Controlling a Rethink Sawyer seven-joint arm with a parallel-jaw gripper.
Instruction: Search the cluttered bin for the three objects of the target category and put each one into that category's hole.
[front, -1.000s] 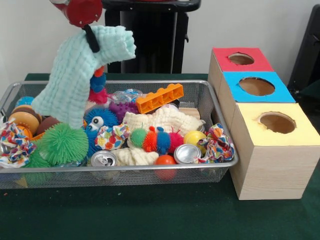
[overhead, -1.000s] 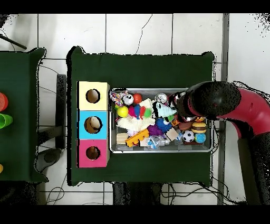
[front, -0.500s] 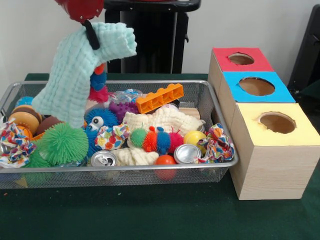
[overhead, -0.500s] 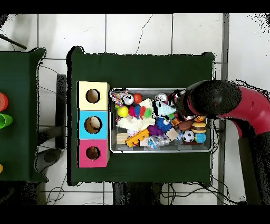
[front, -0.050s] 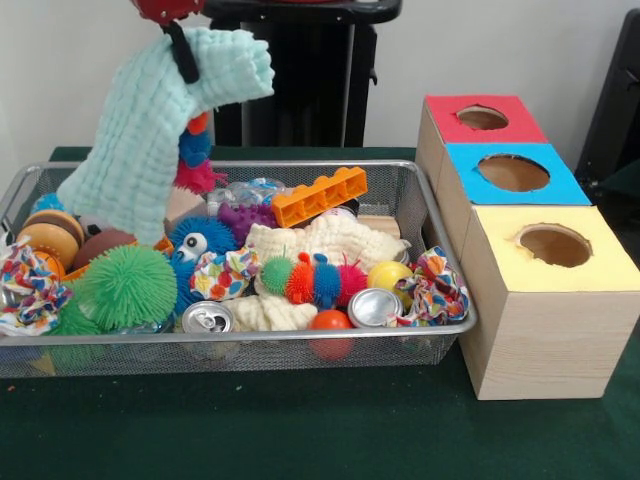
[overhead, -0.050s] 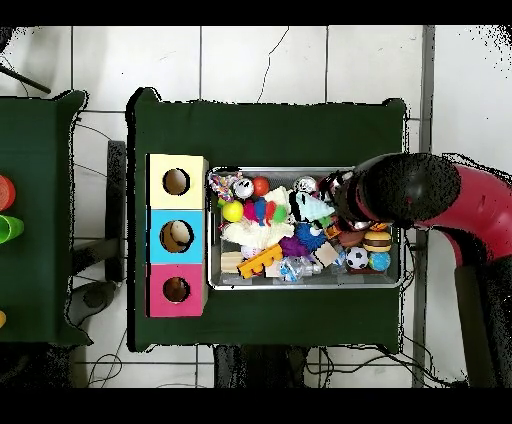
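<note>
A pale mint waffle-knit cloth (front, -0.050s: 150, 130) hangs above the left end of the silver wire-mesh bin (front, -0.050s: 440, 255), pinched at its top by the black gripper (front, -0.050s: 181, 52), whose fingers are clamped on the fabric. A string of red, blue and pink fuzzy balls (front, -0.050s: 194, 150) dangles just behind it. Beneath lie a green spiky ball (front, -0.050s: 126, 287), an orange plastic brick (front, -0.050s: 320, 196) and 2 drink cans (front, -0.050s: 208, 318). Beside the bin's right end stands the wooden box with red, blue and yellow holed tops (front, -0.050s: 553, 300).
</note>
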